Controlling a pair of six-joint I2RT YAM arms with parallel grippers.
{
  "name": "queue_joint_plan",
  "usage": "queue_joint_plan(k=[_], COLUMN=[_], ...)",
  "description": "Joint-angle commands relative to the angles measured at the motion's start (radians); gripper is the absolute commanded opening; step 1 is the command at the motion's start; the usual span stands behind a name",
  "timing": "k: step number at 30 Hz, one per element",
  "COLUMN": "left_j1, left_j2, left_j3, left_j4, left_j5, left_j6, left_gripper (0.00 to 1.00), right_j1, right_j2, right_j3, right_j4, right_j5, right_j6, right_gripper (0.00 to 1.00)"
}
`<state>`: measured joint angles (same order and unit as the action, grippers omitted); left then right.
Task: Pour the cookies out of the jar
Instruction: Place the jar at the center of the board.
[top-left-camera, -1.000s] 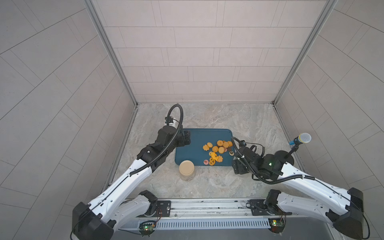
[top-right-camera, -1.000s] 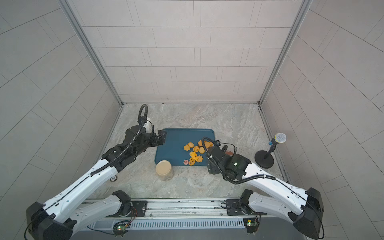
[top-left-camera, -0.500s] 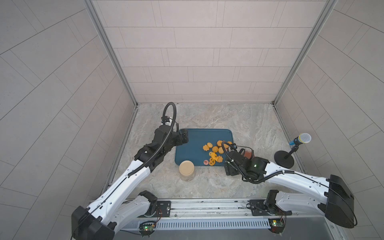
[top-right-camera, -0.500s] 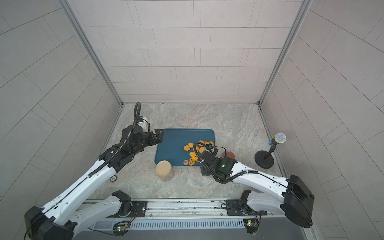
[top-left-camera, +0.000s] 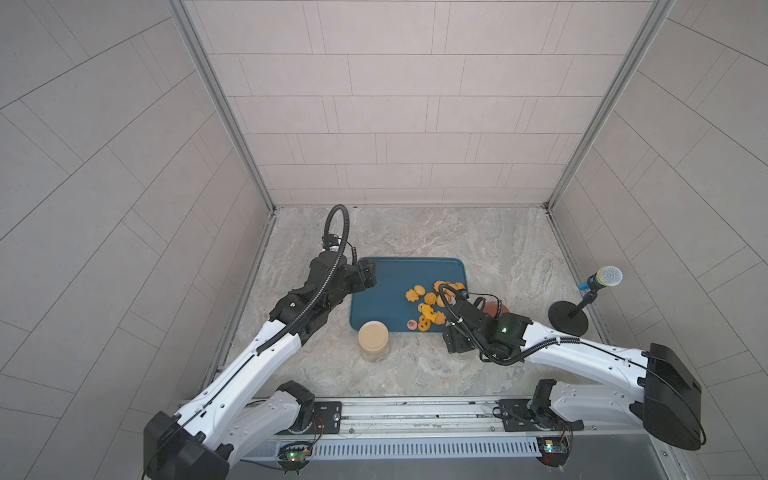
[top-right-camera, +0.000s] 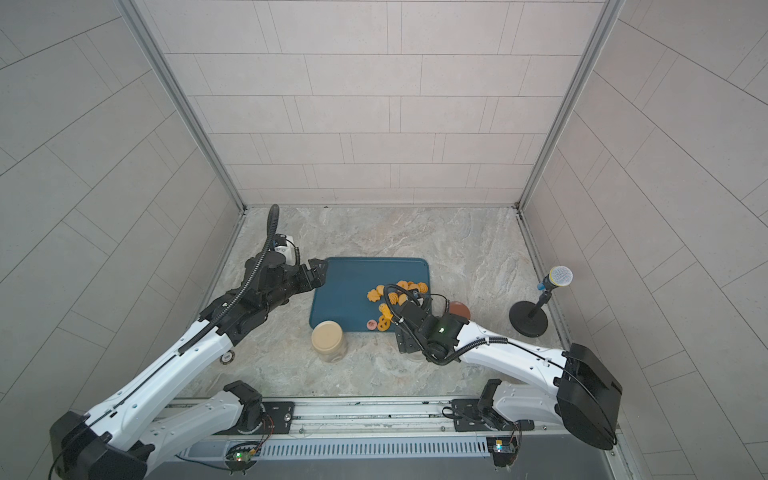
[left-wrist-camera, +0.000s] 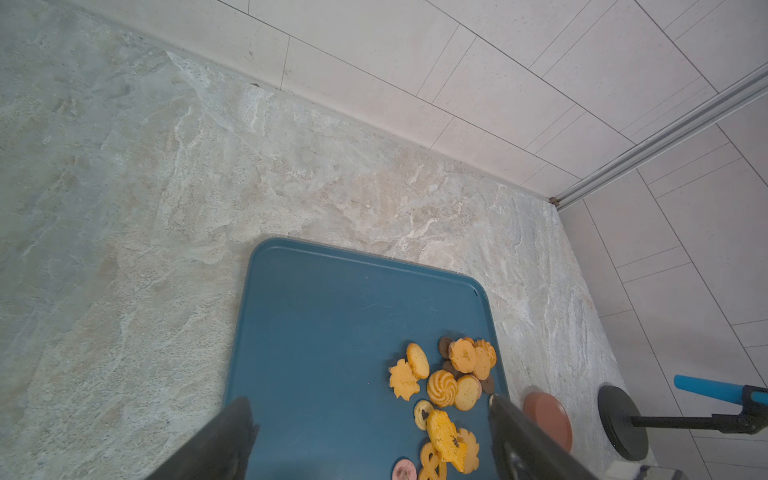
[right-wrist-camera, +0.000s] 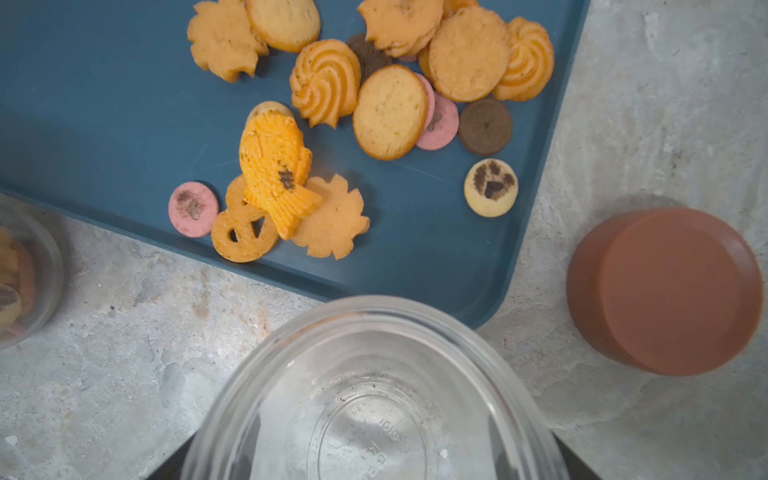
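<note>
Cookies (right-wrist-camera: 325, 81): loose heap on right half of blue tray (top-left-camera: 384, 286); mostly orange, a few pink and brown.
Writing: raised letters on base of empty jar (right-wrist-camera: 374, 399), not legible.
Right gripper (top-left-camera: 456, 341): fingers clamped on empty jar, just off tray's near right corner.
Left gripper (left-wrist-camera: 368, 401): fingers spread wide, nothing held, over tray's left edge.
Nearby: second jar (top-left-camera: 373, 337), beige lid, at tray's near edge; brown lid (right-wrist-camera: 673, 291) on table (left-wrist-camera: 166, 166) beside tray; microphone (top-left-camera: 604, 279) far right.
</note>
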<state>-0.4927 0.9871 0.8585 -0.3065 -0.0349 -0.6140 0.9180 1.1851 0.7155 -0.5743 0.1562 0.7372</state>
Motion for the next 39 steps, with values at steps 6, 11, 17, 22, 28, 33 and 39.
queue_joint_plan(k=[6, 11, 17, 22, 28, 33, 39], left_j1=[0.008, 0.009, 0.010, 0.010, 0.011, 0.010, 0.010], left_j2=[-0.004, -0.006, -0.007, -0.010, -0.010, 0.004, 0.001], left_j3=[-0.010, -0.015, -0.024, -0.026, -0.032, -0.033, -0.030], left_j4=[0.012, 0.014, 0.020, 0.018, 0.025, 0.027, 0.027], left_j5=[-0.013, -0.014, -0.014, -0.014, -0.013, -0.005, 0.001], left_j6=[-0.002, -0.001, -0.003, -0.004, -0.008, -0.020, -0.028], left_gripper=[0.91, 0.91, 0.91, 0.90, 0.90, 0.89, 0.88], right_j1=[0.004, 0.004, 0.004, 0.005, 0.016, 0.019, 0.018], right_j2=[0.013, 0.015, 0.011, 0.005, -0.028, -0.086, -0.094], right_j3=[0.009, 0.016, 0.014, 0.016, 0.034, 0.122, 0.291], right_j4=[0.025, 0.007, 0.011, 0.006, -0.039, -0.151, -0.325], right_j5=[-0.003, -0.013, -0.020, -0.016, -0.011, 0.034, 0.125], right_j6=[0.000, -0.004, -0.010, -0.010, -0.016, -0.044, -0.074], right_gripper=[0.86, 0.89, 1.00, 1.00, 1.00, 1.00, 1.00])
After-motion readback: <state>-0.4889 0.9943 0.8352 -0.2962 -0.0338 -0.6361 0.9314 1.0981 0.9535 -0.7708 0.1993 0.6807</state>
